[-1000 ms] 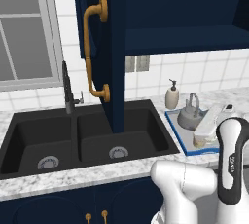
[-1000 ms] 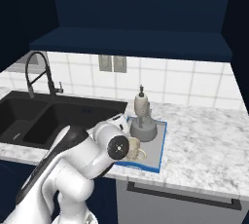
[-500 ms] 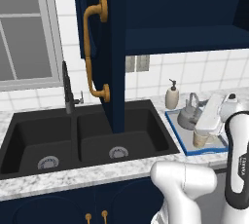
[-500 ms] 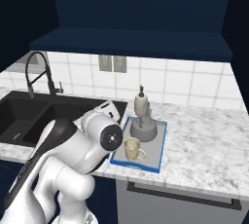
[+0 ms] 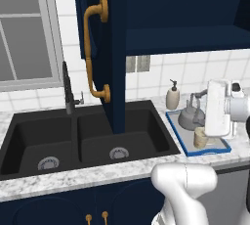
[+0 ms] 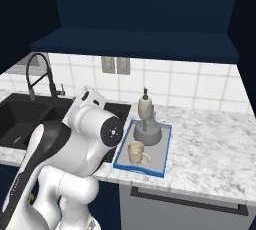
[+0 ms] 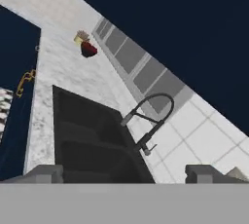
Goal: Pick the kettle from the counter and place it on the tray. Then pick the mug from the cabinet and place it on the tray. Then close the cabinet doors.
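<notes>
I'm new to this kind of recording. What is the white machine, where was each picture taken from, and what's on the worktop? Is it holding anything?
These are rendered pictures of a simulated kitchen. The white machine is a robot arm on a base that can drive. Two cameras ride on that base and look over the arm from its left and its right. The third sits on the hand and looks along the gripper, whose jaws stand open with nothing between them, facing the black sink and faucet.

On the speckled counter lies a blue-rimmed tray. On it stand a grey kettle and a cream mug. A soap dispenser stands behind the tray. Above, the navy cabinet is open; one cabinet door hangs over the sink.
</notes>
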Motion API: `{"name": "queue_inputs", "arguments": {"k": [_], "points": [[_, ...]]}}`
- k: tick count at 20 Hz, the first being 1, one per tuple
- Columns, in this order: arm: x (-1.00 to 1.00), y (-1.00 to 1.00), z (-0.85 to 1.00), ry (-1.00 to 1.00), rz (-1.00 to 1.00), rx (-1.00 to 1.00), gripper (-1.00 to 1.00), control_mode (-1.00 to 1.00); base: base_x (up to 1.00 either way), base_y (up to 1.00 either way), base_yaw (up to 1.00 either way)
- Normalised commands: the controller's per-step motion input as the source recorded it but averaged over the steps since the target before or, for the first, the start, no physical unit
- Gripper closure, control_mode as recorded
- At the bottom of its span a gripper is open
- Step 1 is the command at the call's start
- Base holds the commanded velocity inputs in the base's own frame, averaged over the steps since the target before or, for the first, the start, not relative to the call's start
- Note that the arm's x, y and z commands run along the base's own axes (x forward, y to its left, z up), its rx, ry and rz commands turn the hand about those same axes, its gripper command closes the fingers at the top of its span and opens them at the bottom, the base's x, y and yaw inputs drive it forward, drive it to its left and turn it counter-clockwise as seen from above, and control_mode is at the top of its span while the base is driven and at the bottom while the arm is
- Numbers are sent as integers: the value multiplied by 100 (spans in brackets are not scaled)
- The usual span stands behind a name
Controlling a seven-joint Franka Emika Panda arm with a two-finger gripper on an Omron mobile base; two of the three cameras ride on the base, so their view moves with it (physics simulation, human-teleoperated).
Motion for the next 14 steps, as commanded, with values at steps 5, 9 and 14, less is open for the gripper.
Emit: {"name": "queue_inputs", "arguments": {"k": [5, 9, 14], "points": [[-41, 62, 36, -47, 2, -29, -100, -100, 0, 0, 0], [-46, 47, 35, -26, 0, -22, -100, -100, 0, 0, 0], [-52, 49, 19, -38, 0, -33, -100, -100, 0, 0, 0]]}}
